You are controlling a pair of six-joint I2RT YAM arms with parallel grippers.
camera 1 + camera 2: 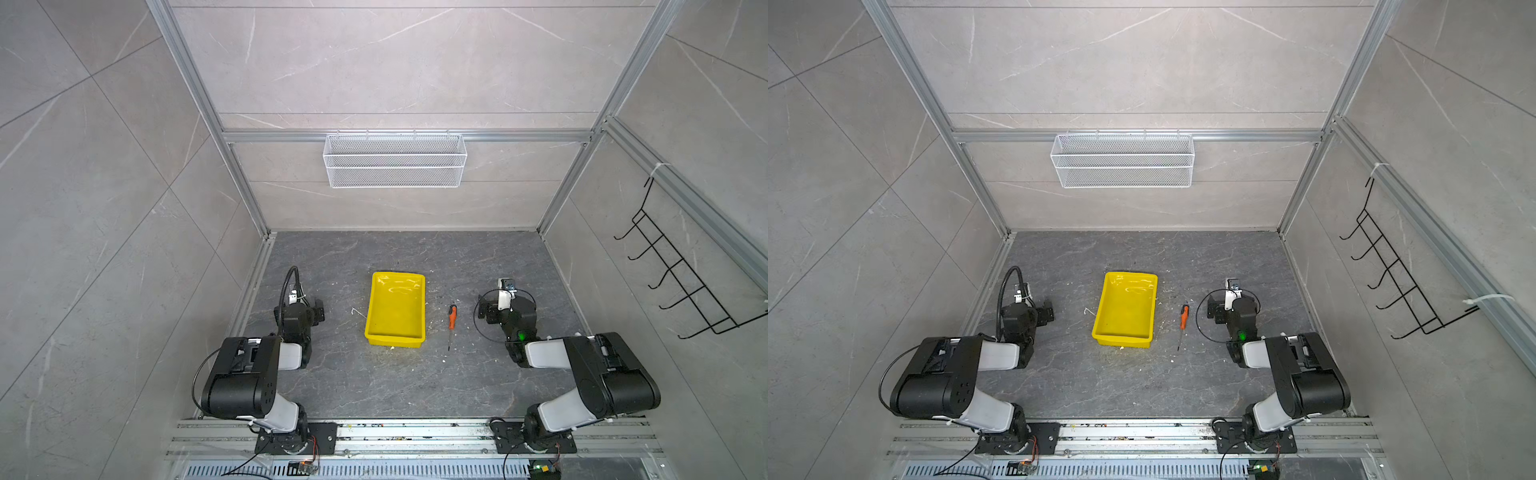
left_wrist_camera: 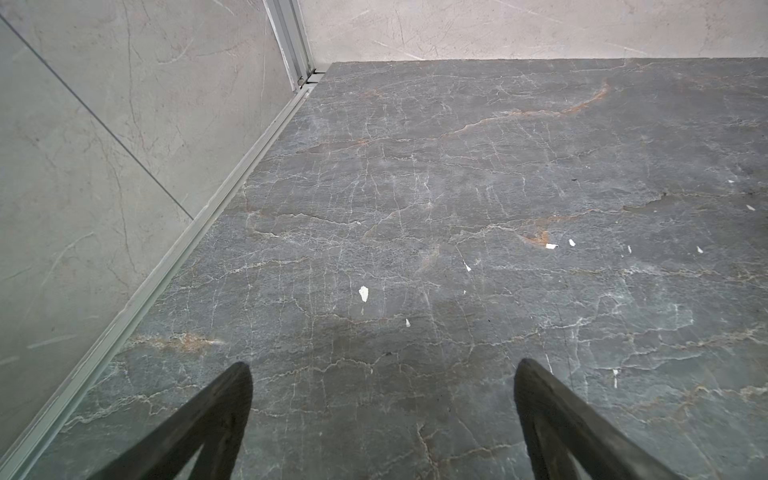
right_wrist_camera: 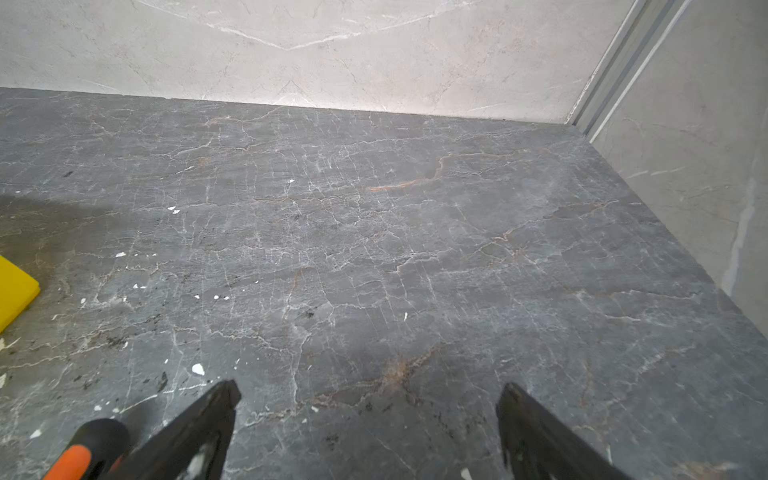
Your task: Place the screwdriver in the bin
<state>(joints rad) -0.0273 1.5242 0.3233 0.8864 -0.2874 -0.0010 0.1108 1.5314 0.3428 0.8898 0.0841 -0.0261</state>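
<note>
The screwdriver (image 1: 452, 316) (image 1: 1183, 316), with an orange handle and a thin dark shaft, lies flat on the dark stone floor just right of the bin. The bin (image 1: 395, 316) (image 1: 1125, 311) is a shallow yellow tray in the middle of the floor, with nothing in it. My right gripper (image 3: 368, 392) (image 1: 503, 311) stands open over bare floor, right of the screwdriver. The right wrist view shows the handle's black cap (image 3: 79, 453) just outside one finger, and a bin corner (image 3: 14, 291) at the frame's edge. Left of the bin, my left gripper (image 2: 382, 374) (image 1: 298, 312) is open and holds nothing.
A white wire mesh basket (image 1: 395, 162) hangs on the back wall. A black hook rack (image 1: 681, 274) is mounted on the right wall. Small white flecks (image 2: 363, 293) dot the floor. Aluminium rails (image 1: 415, 432) carry both arm bases at the front edge.
</note>
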